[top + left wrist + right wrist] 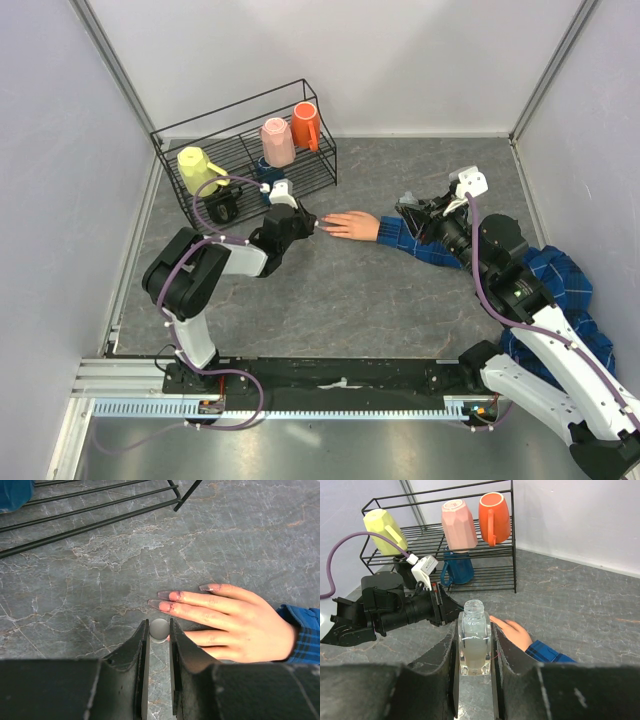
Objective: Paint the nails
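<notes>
Nails (163,595): on the fake hand (245,625), just beyond our left gripper (159,622), which clenched what seemed a brush cap (159,630); right gripper (475,625) clamped the open bottle (474,645). We feared a blind stroke smearing skin.

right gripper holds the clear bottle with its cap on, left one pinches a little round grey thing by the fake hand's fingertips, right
No cap: the right wrist view shows the clear bottle in the right gripper with its neck open. The left gripper does pinch the round grey thing by the fingertips of the fake hand.
</notes>
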### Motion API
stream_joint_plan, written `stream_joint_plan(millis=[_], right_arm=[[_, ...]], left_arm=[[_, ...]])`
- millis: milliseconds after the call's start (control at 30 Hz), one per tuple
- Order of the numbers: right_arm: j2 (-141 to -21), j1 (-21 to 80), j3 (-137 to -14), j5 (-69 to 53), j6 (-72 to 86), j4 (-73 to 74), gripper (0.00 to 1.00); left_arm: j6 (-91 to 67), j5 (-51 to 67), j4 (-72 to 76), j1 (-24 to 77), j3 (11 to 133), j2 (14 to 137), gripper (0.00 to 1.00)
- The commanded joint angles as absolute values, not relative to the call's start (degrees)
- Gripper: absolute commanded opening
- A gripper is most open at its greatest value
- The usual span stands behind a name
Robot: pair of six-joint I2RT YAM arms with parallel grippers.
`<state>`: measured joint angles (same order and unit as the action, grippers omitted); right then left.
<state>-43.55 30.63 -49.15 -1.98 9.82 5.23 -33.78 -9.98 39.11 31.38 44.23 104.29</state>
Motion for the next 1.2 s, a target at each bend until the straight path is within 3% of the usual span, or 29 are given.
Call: stream_joint_plan(millis=[0,1167], right_arm=[[-43.24,30.67,-49.13,-2.90,10.28,2.90,0.00],[-43.24,30.76,-48.96,-3.25,10.28,2.99,0.00]], left_arm=[[-32.26,-11.07,42.36,31.73,43.42,101.87,0.02],[-29.80,-10.64,42.01,32.70,46.49,103.36,0.02]])
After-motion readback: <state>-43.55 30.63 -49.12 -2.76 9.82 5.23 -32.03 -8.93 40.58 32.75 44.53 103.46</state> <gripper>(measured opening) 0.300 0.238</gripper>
